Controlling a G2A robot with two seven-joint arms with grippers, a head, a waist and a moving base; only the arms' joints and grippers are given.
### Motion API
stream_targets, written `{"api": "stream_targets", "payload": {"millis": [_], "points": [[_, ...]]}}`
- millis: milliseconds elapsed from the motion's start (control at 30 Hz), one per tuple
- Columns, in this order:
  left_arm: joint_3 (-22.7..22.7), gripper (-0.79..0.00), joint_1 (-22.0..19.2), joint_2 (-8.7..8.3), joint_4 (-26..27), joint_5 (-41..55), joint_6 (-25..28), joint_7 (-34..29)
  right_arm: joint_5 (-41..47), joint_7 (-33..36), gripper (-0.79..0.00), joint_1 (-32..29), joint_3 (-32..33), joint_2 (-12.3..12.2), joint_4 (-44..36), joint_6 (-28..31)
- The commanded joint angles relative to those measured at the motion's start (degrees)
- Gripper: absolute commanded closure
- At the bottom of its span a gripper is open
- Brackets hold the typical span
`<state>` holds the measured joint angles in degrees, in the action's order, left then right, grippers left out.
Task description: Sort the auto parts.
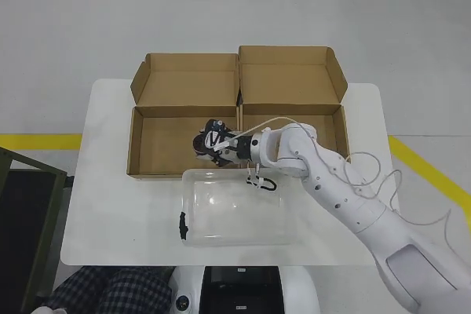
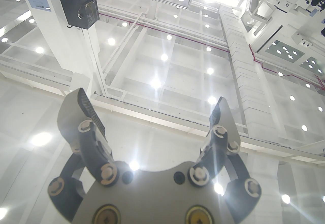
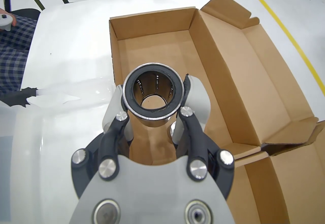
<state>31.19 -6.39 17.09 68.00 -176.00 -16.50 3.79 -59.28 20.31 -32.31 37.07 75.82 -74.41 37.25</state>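
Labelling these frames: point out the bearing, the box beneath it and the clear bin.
bearing (image 3: 155, 80), right wrist view, inner bore wall
box (image 1: 165, 145), top view, bare floor
clear bin (image 1: 228, 213), top view, bare floor

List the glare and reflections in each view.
Left wrist view: ceiling lamps flare in streaks around the open left gripper, with one glint at its base. Right wrist view: sheen on the white table washes out the clear bin; the bearing in the right gripper is evenly lit. Top view: even light, no harsh glare.
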Motion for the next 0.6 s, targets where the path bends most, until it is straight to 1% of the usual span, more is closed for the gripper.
{"api": "stream_targets", "payload": {"millis": [0,567], "points": [[0.0,-0.785,0.0,0.0,0.0,0.0,0.0,0.0,0.18,-0.18,0.0,0.5,-0.64,0.51,1.32,0.05],[0.0,-0.785,0.0,0.0,0.0,0.0,0.0,0.0,0.88,-0.08,0.0,3.98,-4.09,4.45,10.36,0.96]]}}
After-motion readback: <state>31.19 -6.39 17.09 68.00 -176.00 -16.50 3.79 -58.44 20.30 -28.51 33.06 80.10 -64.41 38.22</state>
